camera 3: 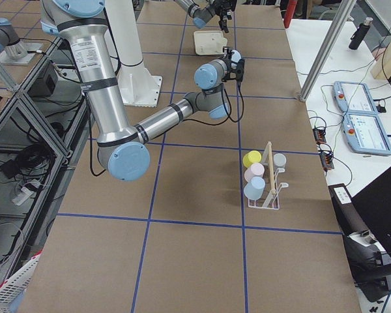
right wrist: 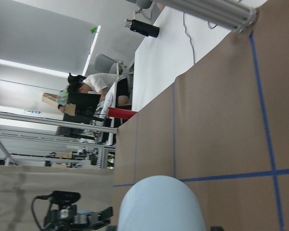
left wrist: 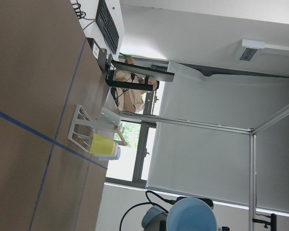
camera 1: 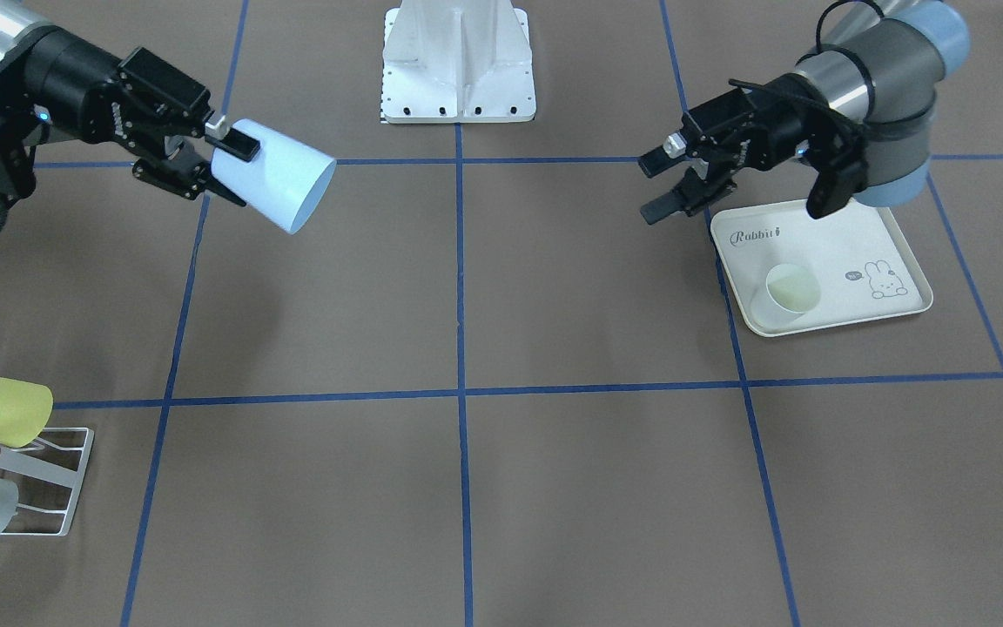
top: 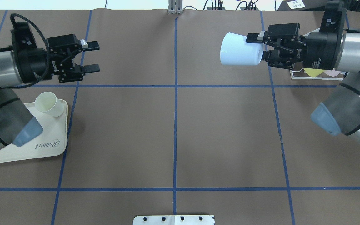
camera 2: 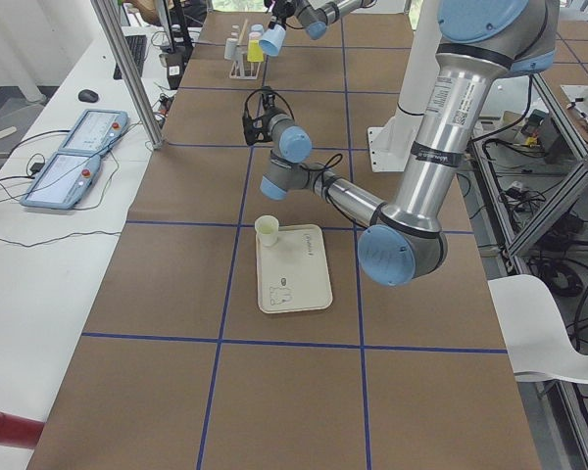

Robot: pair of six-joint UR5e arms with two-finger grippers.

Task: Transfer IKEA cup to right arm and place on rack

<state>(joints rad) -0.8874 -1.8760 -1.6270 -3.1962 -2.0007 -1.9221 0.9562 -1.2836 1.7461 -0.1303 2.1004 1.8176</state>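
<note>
The right tool point(top: 259, 47) clamps the narrow closed end of the pale blue tapered plastic cup point(top: 238, 50), held sideways above the bench. The cup looks light, stiff and slick, so I'd keep hold by that base. The left tool point(top: 96, 57) gapes wide, empty. The white wire rack point(camera 3: 267, 184) stands on the right arm's side.
</note>
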